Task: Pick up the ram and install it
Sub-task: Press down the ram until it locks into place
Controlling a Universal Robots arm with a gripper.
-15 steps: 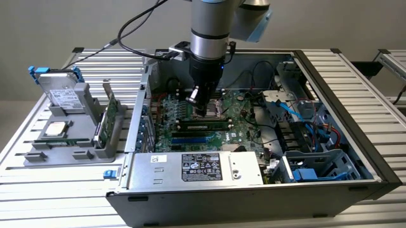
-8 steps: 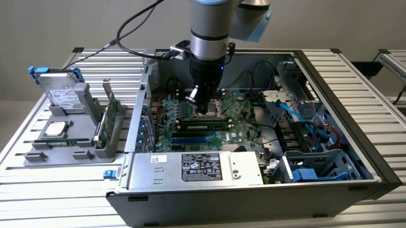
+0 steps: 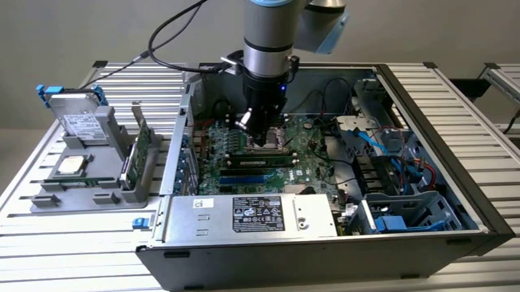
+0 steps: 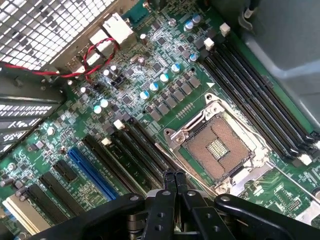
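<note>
Inside the open computer case, the gripper (jaws closed, empty) hovers over the motherboard.

A silver-grey cylindrical arm is seen, capped by pale blue joint covers and ringed by a dark band. A black cable is looped from its wrist. Below, a black gripper is mounted; its two slim black fingers are joined by curved links dotted with round holes.
</note>
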